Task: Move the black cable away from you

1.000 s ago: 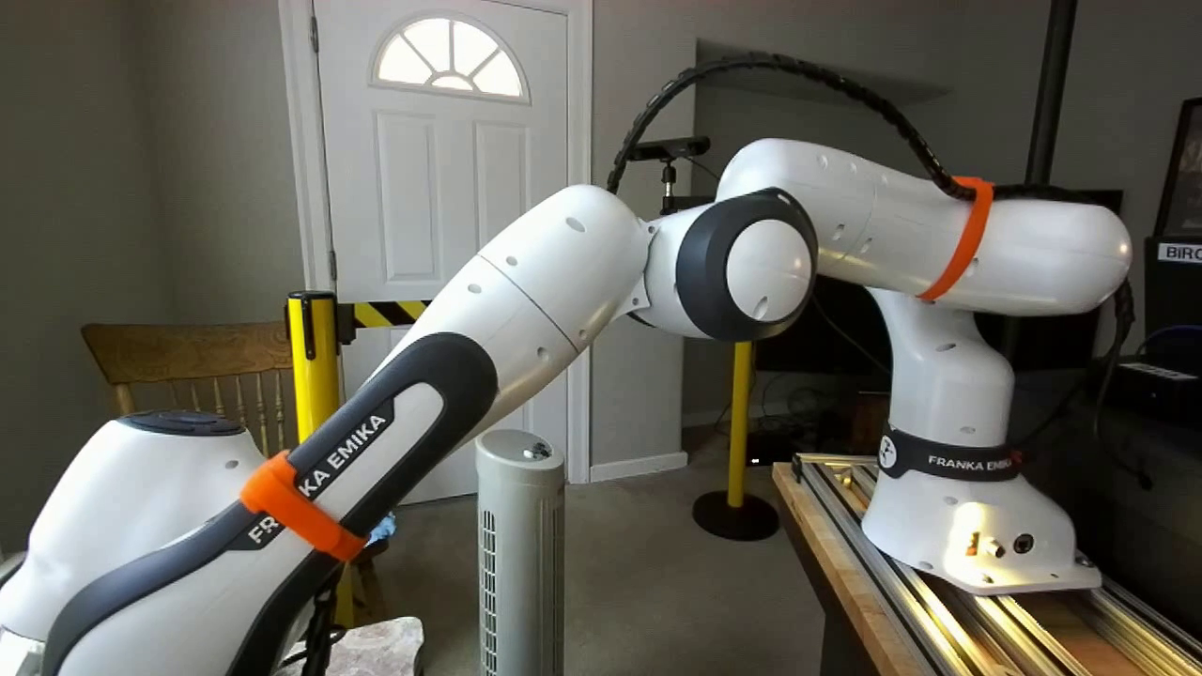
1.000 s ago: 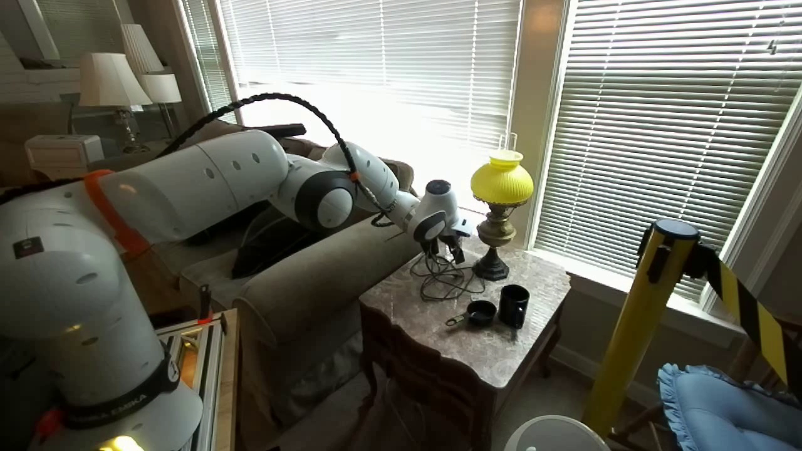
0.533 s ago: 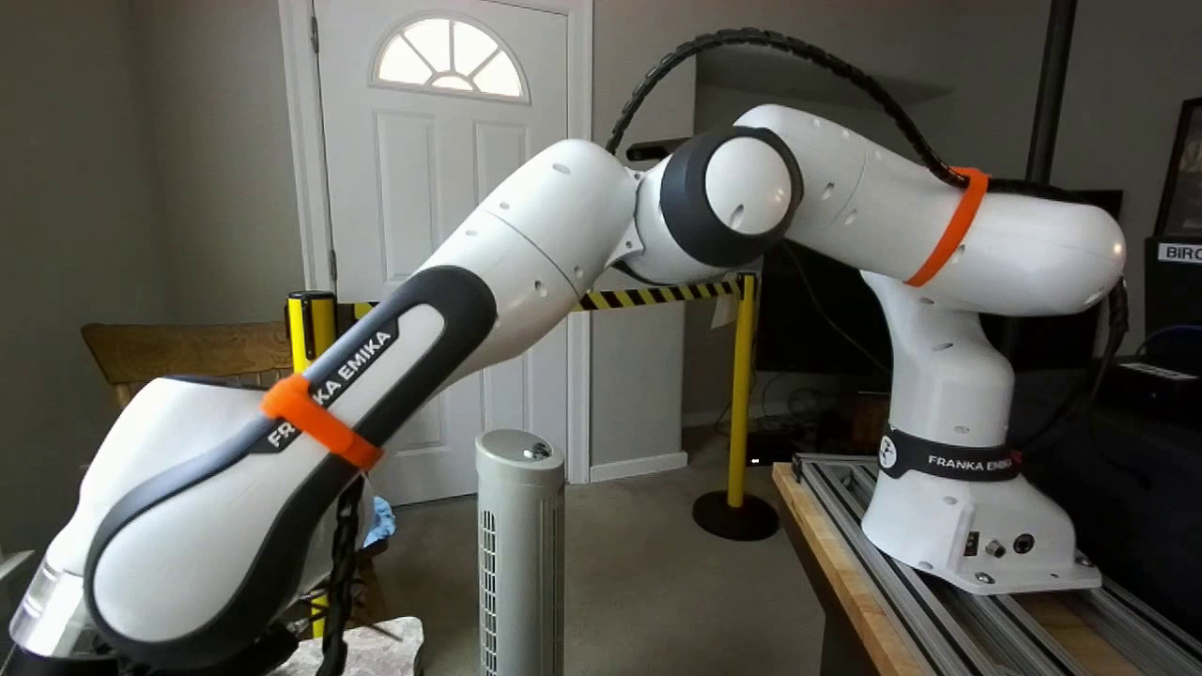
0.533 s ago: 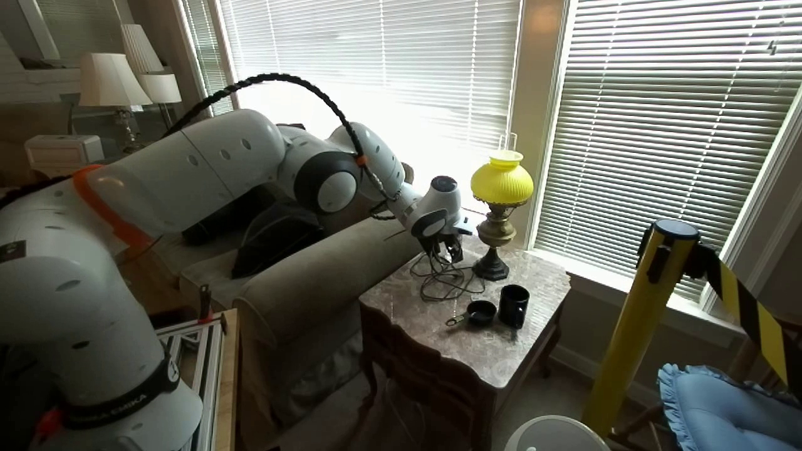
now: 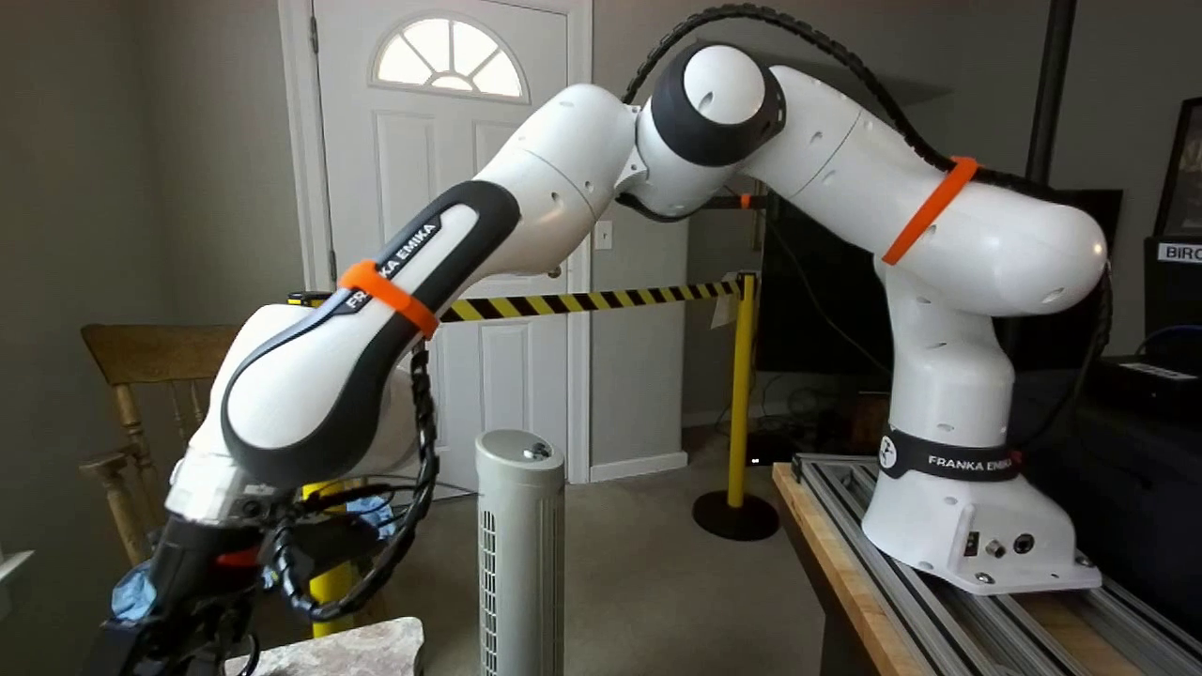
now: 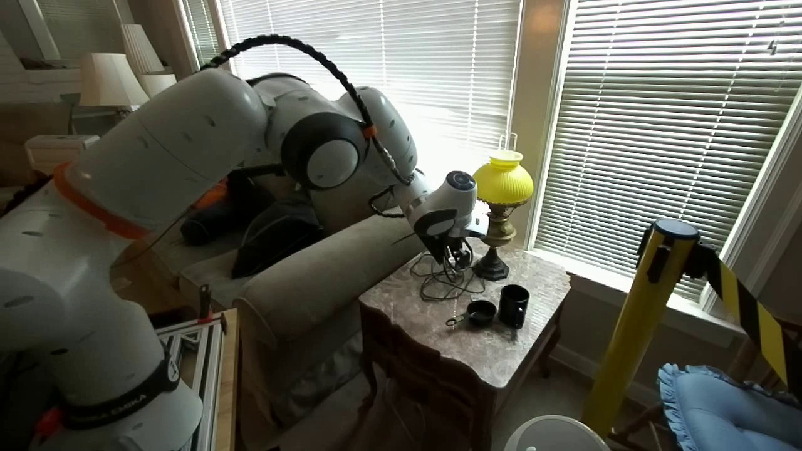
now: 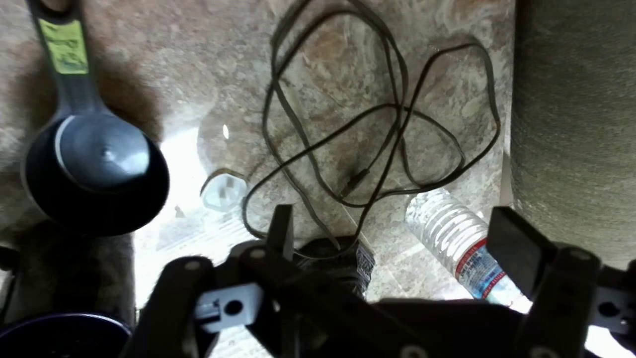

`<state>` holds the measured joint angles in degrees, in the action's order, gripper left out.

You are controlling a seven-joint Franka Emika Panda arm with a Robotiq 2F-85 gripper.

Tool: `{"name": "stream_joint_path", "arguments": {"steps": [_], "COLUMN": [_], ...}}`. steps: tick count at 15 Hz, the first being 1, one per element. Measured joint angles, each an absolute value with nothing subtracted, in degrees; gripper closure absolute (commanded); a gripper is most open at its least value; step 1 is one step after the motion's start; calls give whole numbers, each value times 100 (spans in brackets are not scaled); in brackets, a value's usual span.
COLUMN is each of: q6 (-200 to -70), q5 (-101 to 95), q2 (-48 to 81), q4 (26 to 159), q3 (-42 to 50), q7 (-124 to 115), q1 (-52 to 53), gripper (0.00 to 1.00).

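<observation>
Wrist view, one claw, two fingers apart, one black cable, one bottle, one mug

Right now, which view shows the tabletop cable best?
Wrist view: cable loops show large, from above. Small tangle near the cup in an exterior view; can't identify it in an exterior view with its table barely in frame.

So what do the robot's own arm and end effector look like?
The glossy white robot arm has rounded segments, dark grey trim and bright orange straps. A black ribbed cable sleeve arcs over it. White FRANKA EMIKA lettering marks its forearm and black base band. The black two-fingered end effector has flat dark pads and silvery metal parts.
</observation>
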<state>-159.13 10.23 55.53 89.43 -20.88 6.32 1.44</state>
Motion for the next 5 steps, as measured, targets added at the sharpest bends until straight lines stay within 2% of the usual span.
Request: {"name": "stream_joint_path", "arguments": {"steps": [5], "q6": [-15912], "q5": [1072], "q2": [4976], "q4": [10043], "q3": [-2715], "q7": [1584], "q1": [-957], "gripper": [0]}}
